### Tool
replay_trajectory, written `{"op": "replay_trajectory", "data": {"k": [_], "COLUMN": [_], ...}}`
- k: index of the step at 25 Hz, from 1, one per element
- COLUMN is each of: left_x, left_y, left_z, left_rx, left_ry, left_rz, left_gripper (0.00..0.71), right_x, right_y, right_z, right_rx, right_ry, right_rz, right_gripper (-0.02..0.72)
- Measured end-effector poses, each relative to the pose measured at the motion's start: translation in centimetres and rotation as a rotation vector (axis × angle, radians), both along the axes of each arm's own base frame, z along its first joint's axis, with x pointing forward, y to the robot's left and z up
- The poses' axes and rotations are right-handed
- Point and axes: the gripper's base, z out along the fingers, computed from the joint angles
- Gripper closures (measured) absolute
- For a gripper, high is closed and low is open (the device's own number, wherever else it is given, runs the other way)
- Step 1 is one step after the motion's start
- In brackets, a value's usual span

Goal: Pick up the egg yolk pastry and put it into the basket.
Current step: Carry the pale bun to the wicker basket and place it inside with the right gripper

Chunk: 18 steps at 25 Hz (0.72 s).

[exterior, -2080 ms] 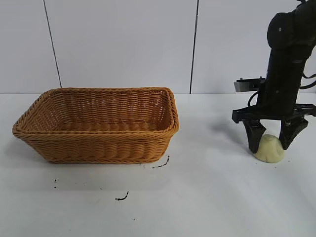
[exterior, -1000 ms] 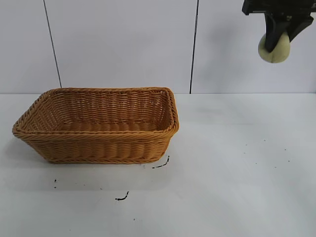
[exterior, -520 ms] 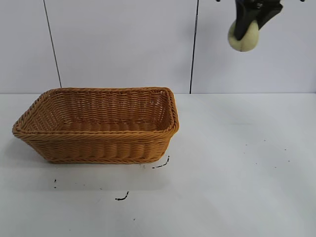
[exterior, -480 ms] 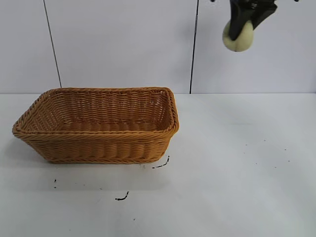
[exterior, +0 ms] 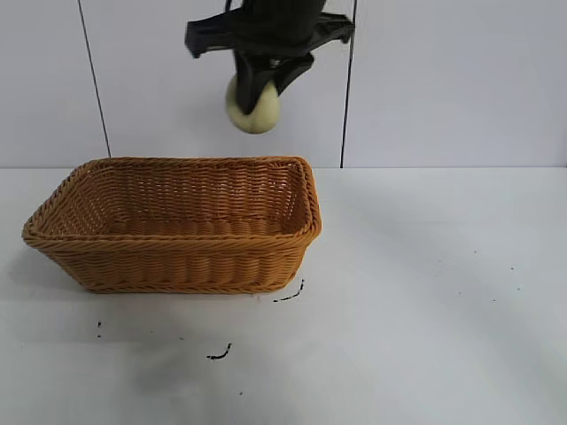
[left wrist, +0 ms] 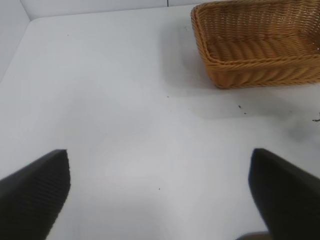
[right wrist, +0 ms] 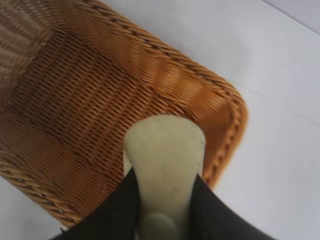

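Table nearest you carries the basket toward its left edge. Above the basket's right end, you see your right gripper clamped on the pastry, held clear of the rim. Your left gripper stands spread apart, parked.

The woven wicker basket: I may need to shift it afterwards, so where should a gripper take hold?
Grip the golden-brown woven wicker basket by its braided rim, coming from above, one finger inside and one outside. The flared walls are too broad to span; the rim is thin and exposed.
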Motion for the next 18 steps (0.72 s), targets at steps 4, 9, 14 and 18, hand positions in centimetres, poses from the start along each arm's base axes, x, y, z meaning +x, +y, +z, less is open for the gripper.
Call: {"op": "replay_trajectory", "data": {"k": [4, 9, 14, 18], "left_x": [0.0, 0.0, 0.0, 0.0], "left_y": [0.0, 0.0, 0.0, 0.0], "left_z": [0.0, 0.0, 0.0, 0.0], "left_rx": [0.000, 0.000, 0.000, 0.000], "left_ry": [0.000, 0.000, 0.000, 0.000], "left_rz": [0.000, 0.000, 0.000, 0.000], "left_gripper": [0.014, 0.014, 0.014, 0.014], "right_x": [1.1, 1.8, 2.0, 2.1], "right_y": [1.7, 2.4, 2.5, 2.6], "right_z": [-4.2, -9.6, -12.4, -12.1], "right_rx": [0.030, 0.003, -0.027, -0.017], "right_ry": [0.009, 0.081, 0.109, 0.093], "right_rz": [-0.010, -0.018, -0.005, -0.002], "right_gripper": [0.545, 0.545, 0.491, 0.275]}}
